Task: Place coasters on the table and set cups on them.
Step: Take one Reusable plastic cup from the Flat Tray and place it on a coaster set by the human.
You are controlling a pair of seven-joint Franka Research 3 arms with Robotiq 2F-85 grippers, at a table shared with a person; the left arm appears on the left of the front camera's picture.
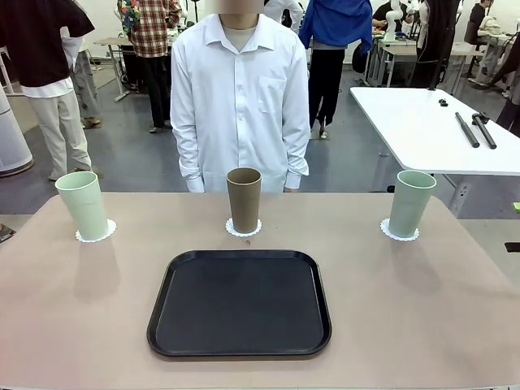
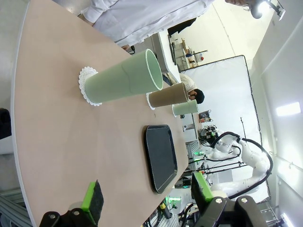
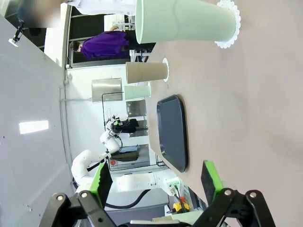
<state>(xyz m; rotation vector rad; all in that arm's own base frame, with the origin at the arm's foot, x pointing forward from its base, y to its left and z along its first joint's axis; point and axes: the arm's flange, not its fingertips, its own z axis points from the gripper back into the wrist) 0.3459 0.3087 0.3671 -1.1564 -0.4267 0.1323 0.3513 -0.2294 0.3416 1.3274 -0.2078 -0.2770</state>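
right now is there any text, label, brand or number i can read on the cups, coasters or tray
None can be read.
Cups: the left mint cup, the tan cup and the right mint cup are plain, with no print.
Coasters: plain white lace edges, no lettering.
Black tray: bare, no label showing.
Table: no markings.

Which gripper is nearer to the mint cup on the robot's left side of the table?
Left. The left gripper, open, looks straight at that mint cup close ahead. The right gripper, also open, sees it farthest off, behind the other mint cup and the brown cup.
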